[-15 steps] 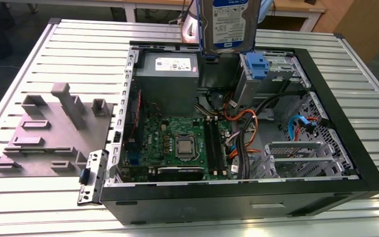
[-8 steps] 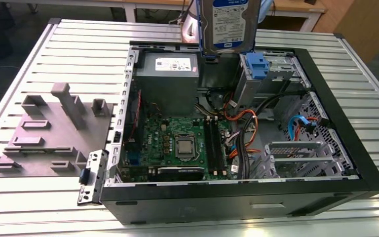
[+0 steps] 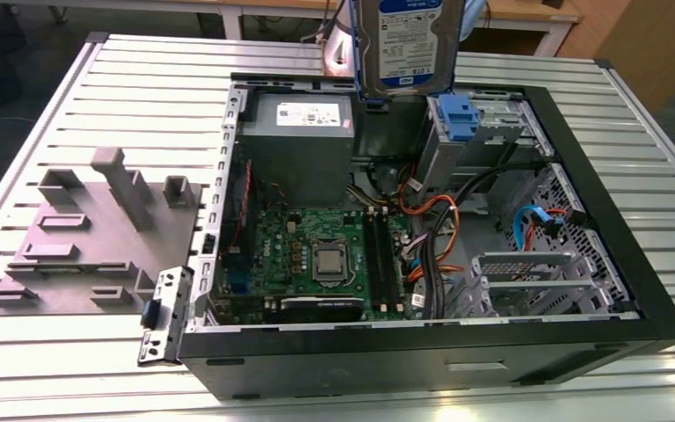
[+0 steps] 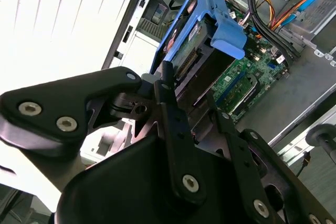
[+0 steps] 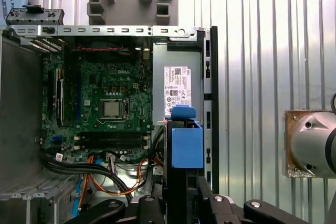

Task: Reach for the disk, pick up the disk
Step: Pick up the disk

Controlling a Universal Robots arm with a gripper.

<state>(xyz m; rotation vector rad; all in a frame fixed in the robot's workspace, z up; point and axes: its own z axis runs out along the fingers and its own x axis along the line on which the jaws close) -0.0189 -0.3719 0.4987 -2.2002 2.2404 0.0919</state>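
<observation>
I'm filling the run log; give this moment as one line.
stage: disk lifted | gripper: shut on disk | position: above open computer case, over gap between power supply and drive bay | blue rails on disk

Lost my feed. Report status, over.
Gripper shut on the disk. Disk lifted clear above the open case, over the gap between the power supply and the drive bay. Nothing in the way.

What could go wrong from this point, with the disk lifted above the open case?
The disk hangs above the gap between the power supply and the drive bay; if it slipped from the hand, it would likely strike the parts below. In the second wrist view the fingers seem to grip it only near one end, so it might tilt or swing. Loose cables lie close below and could snag it if it moved low.
</observation>
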